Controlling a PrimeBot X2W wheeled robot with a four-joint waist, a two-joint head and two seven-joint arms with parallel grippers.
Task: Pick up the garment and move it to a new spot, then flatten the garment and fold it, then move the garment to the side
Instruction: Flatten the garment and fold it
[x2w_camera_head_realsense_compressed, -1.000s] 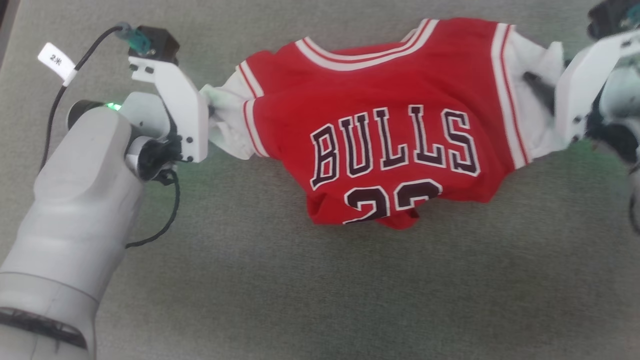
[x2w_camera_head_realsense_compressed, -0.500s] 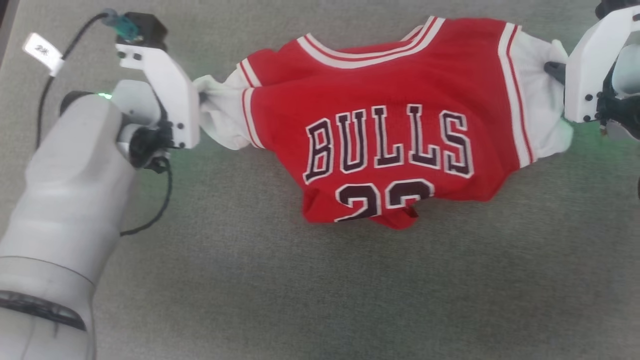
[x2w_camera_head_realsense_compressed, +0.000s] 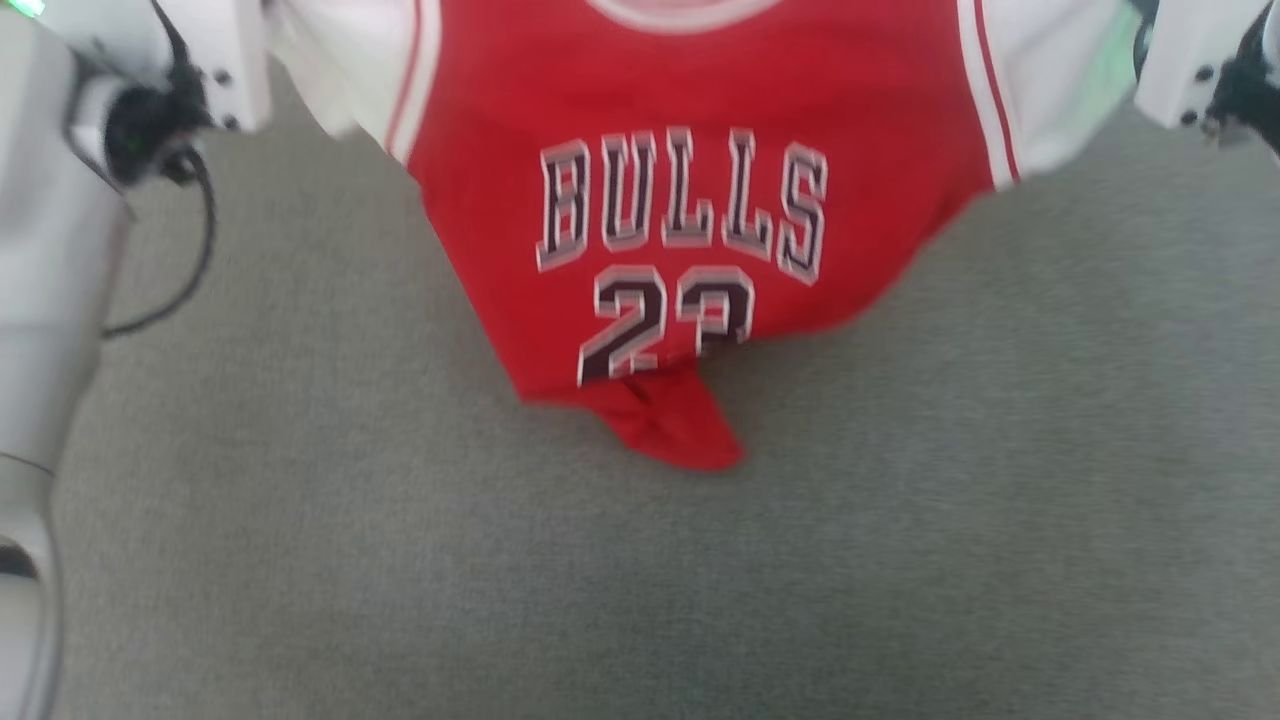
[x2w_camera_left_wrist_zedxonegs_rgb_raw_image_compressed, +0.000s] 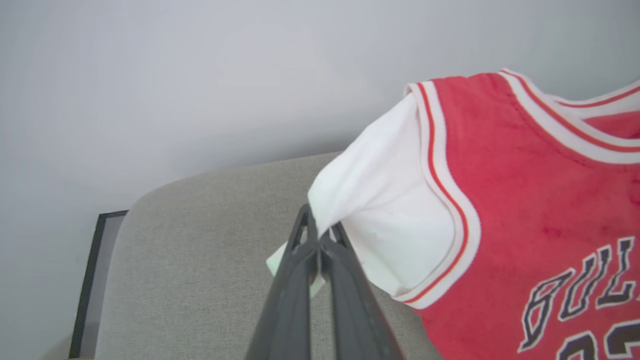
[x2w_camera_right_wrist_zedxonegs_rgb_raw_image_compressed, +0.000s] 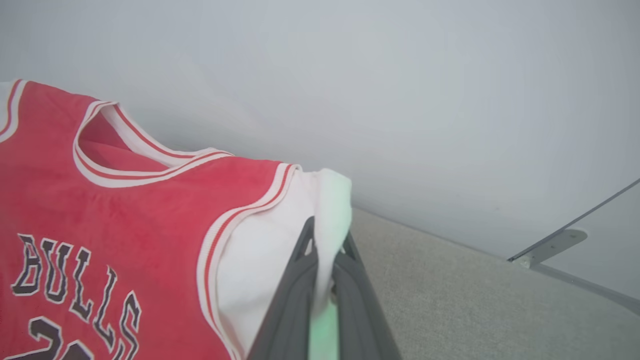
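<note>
The garment (x2w_camera_head_realsense_compressed: 700, 200), a red jersey with black "BULLS" lettering and a number, hangs spread between my two grippers, its lower hem bunched into a point. In the left wrist view my left gripper (x2w_camera_left_wrist_zedxonegs_rgb_raw_image_compressed: 318, 234) is shut on the white inside cloth by the garment's (x2w_camera_left_wrist_zedxonegs_rgb_raw_image_compressed: 525, 210) armhole. In the right wrist view my right gripper (x2w_camera_right_wrist_zedxonegs_rgb_raw_image_compressed: 326, 235) is shut on the white cloth at the other armhole of the garment (x2w_camera_right_wrist_zedxonegs_rgb_raw_image_compressed: 125, 220). Both wrist mounts show at the head view's top corners. Whether the hem touches the surface I cannot tell.
A grey fabric surface (x2w_camera_head_realsense_compressed: 900, 560) lies under the garment. Its rounded far edge (x2w_camera_left_wrist_zedxonegs_rgb_raw_image_compressed: 200, 200) meets a pale wall, with a dark frame (x2w_camera_left_wrist_zedxonegs_rgb_raw_image_compressed: 90, 280) beside it. A metal bracket (x2w_camera_right_wrist_zedxonegs_rgb_raw_image_compressed: 550, 247) is on the wall at the right. My left forearm (x2w_camera_head_realsense_compressed: 50, 250) and its cable stand at the left.
My right gripper has shut on the white cloth at the armhole. Both grippers and the garment's top have gone up to the head view's top edge, and the garment now hangs lengthwise.
</note>
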